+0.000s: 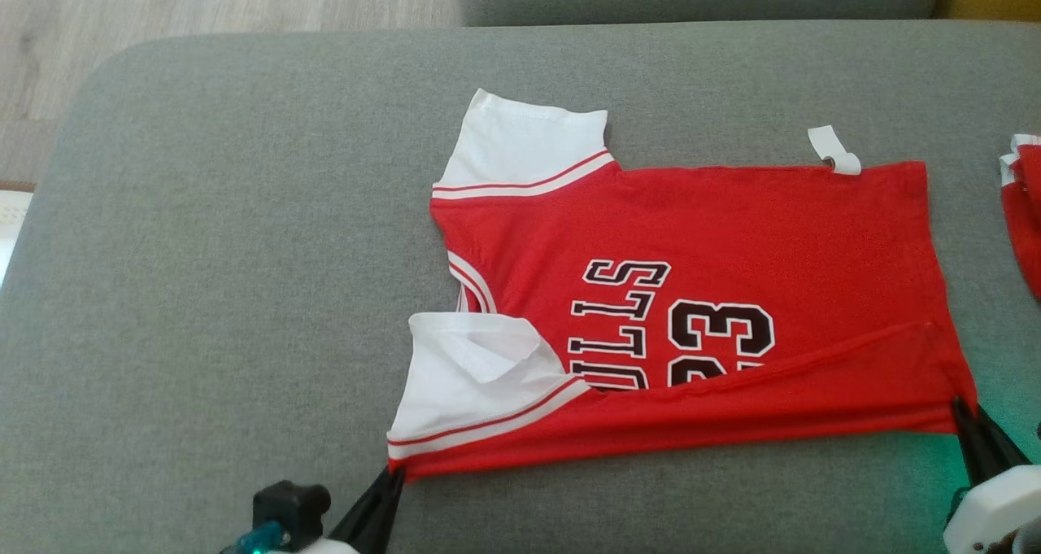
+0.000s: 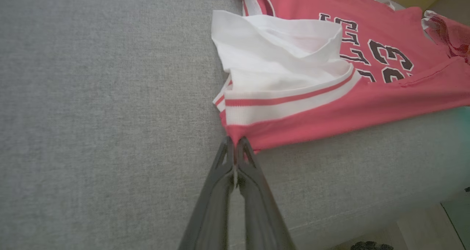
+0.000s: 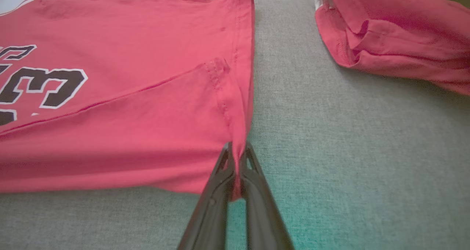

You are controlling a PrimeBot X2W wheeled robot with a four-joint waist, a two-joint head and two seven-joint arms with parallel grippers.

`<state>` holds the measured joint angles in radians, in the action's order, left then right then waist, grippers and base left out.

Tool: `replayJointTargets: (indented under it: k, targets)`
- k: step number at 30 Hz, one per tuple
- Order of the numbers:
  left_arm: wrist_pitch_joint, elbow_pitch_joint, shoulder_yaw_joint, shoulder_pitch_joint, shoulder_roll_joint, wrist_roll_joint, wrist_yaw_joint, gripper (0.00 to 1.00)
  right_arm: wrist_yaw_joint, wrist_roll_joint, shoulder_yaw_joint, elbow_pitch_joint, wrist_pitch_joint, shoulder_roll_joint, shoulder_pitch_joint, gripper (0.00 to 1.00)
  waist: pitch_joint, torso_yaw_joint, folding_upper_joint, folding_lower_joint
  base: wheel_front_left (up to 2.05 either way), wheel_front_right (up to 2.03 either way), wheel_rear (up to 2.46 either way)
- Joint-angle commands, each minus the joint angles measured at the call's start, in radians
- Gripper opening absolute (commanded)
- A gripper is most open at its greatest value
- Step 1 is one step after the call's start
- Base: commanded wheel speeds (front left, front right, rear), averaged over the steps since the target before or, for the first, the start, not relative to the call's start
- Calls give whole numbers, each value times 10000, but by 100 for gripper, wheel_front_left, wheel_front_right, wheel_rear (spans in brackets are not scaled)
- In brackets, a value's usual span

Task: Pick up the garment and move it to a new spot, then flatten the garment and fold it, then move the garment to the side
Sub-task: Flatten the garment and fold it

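Jersey (image 1: 691, 237) clamped by left pincer (image 1: 396, 473) and right pincer (image 1: 960, 409); red garment (image 1: 1026, 220) lies nearby.

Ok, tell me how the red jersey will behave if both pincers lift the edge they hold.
Probably floppy: the jersey is thin cloth, already creased and folded over along the near edge. It likely sags between the left pincer and right pincer. Likely light; the loose white sleeve may flop.

On the red jersey (image 1: 691, 237) stands the number 23 (image 1: 720, 334) in black figures with white outline, and beside it a word (image 1: 622, 310) in the same letters that seems to be BULLS, its beginning hidden under the folded edge (image 1: 732, 403).
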<state>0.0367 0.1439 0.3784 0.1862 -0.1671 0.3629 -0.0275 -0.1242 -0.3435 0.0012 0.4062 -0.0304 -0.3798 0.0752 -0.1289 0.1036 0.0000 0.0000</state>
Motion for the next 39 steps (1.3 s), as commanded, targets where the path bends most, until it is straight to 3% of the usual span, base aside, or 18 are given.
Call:
replayJointTargets:
  k: [1, 2, 4, 5, 6, 7, 8, 9, 16, 22, 27, 28, 31, 34, 39]
  targets:
    - [11, -63, -285, -547, -130, -99, -43, 0, -65, 5, 3, -360, 59, -295, 137, 8, -24, 5, 0, 0, 0, 0, 0]
    - [-11, 53, -258, -607, -155, -123, -60, 0, -65, 6, -11, -442, 126, -253, 187, 18, -34, -4, 0, 0, 0, 0, 0]
    - [-57, 244, -248, -693, -164, -124, -43, 0, -65, -35, -56, -589, 289, -187, 293, 48, -53, -22, 0, 0, 0, 0, 0]
    - [-58, 303, -236, -730, -171, -139, -34, 0, -65, -37, -91, -660, 340, -176, 342, 80, -59, -30, 0, 0, 0, 0, 0]
    - [-63, 335, -235, -751, -154, -132, -9, 0, -65, -29, -168, -737, 340, -157, 382, 100, -63, -42, 0, 0, 0, 0, 0]
    - [-102, 345, -230, -754, -128, -103, 13, 20, -65, 8, -282, -822, 289, -135, 418, 100, -62, -56, 0, 0, 0, 0, 0]
    - [-144, 331, -230, -753, -118, -84, 40, 80, -65, 62, -390, -911, 235, -113, 459, 100, -54, -69, 0, 0, 0, 0, 0]
    - [-175, 285, -241, -760, -138, -98, 87, 100, -65, 120, -474, -1019, 181, -91, 506, 100, -45, -85, 0, 0, 0, 0, 0]
    - [-810, -1443, -495, -1458, -426, -84, 262, 100, -65, 871, -1153, -1903, -452, 244, 512, 100, -226, -289, 0, 0, 0, 0, 0]
    - [-2061, -2331, -743, -4541, -1151, -311, -302, 100, -65, 1384, -1065, -2195, -591, 603, -29, 100, -958, -483, 0, 0, 0, 0, 0]
    - [-3163, -873, -567, -7907, -1450, -136, -815, 100, -65, 1444, -631, -2289, -656, 562, -818, 100, -1804, -941, 0, 0, 0, 0, 0]
    - [-3163, -873, -567, -7907, -1450, -136, -815, 100, -65, 1444, -631, -2289, -656, 562, -818, 100, -1804, -941, 0, 0, 0, 0, 0]
    - [-3715, 570, -129, -9457, -1540, 740, -999, 100, -65, 1299, -423, -2289, -702, 638, -1288, 100, -2272, -1327, 0, 0, 0, 0, 0]
    - [-3965, 1758, 582, -10694, -2013, 1617, -1024, 100, -65, 1039, -232, -2272, -775, 838, -1691, 100, -2716, -1736, 0, 0, 0, 0, 0]
    - [-3905, 3615, 1545, -12015, -2833, 2148, -1028, 100, -65, 859, -71, -2228, -945, 1095, -1993, 100, -3305, -2266, 0, 0, 0, 0, 0]
